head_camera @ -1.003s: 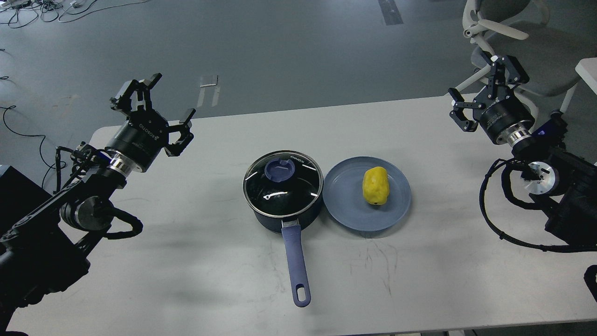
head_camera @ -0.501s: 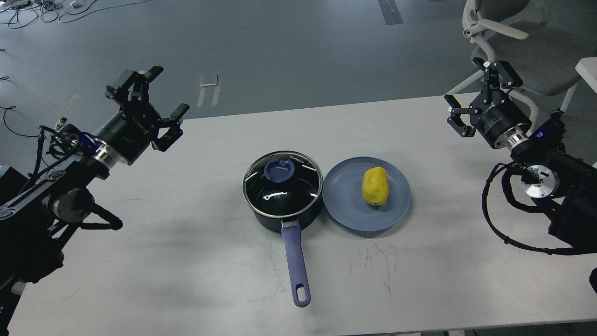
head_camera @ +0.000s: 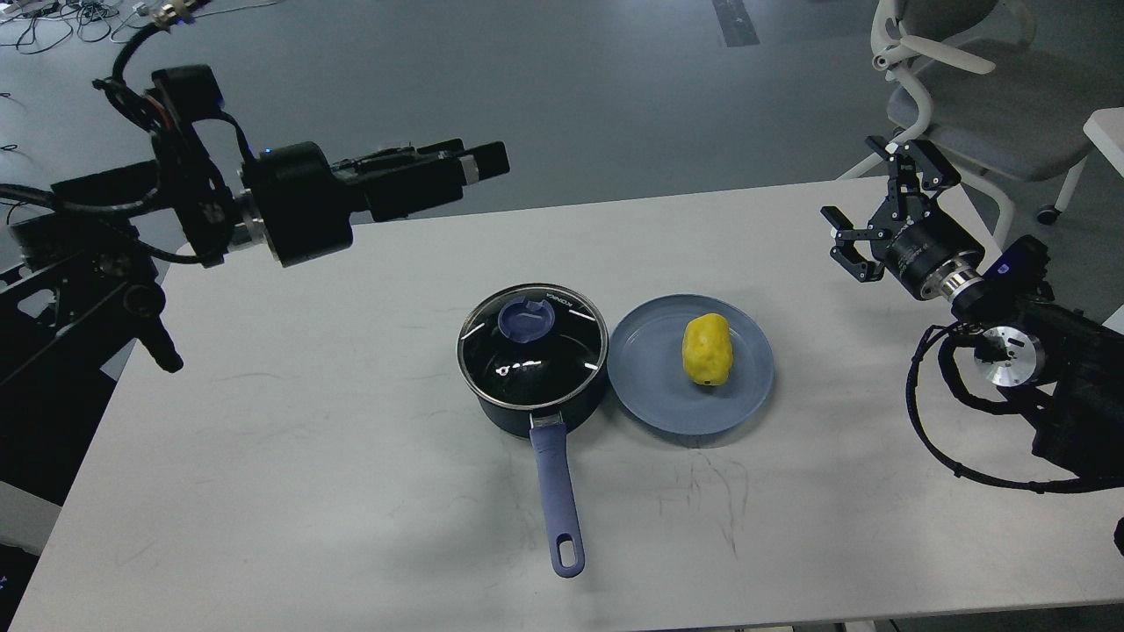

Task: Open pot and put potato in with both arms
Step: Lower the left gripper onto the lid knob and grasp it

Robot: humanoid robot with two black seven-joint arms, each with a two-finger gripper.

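Note:
A dark pot (head_camera: 532,355) with a glass lid and a blue knob (head_camera: 525,319) stands at the middle of the white table (head_camera: 351,491), its blue handle (head_camera: 558,491) pointing toward me. A yellow potato (head_camera: 707,349) lies on a blue plate (head_camera: 650,386) just right of the pot. My left gripper (head_camera: 481,174) is raised above the table's far left, pointing right, well up and left of the lid; its jaws look open and empty. My right gripper (head_camera: 853,183) is open and empty over the table's far right, away from the potato.
A white office chair (head_camera: 957,79) stands behind the table's far right corner. Cables (head_camera: 53,17) lie on the grey floor at the far left. The pot handle reaches toward the table's front edge.
My left arm has swung up and to the right, its gripper turning from upward to sideways toward the pot. My right gripper has moved slightly left and lower.

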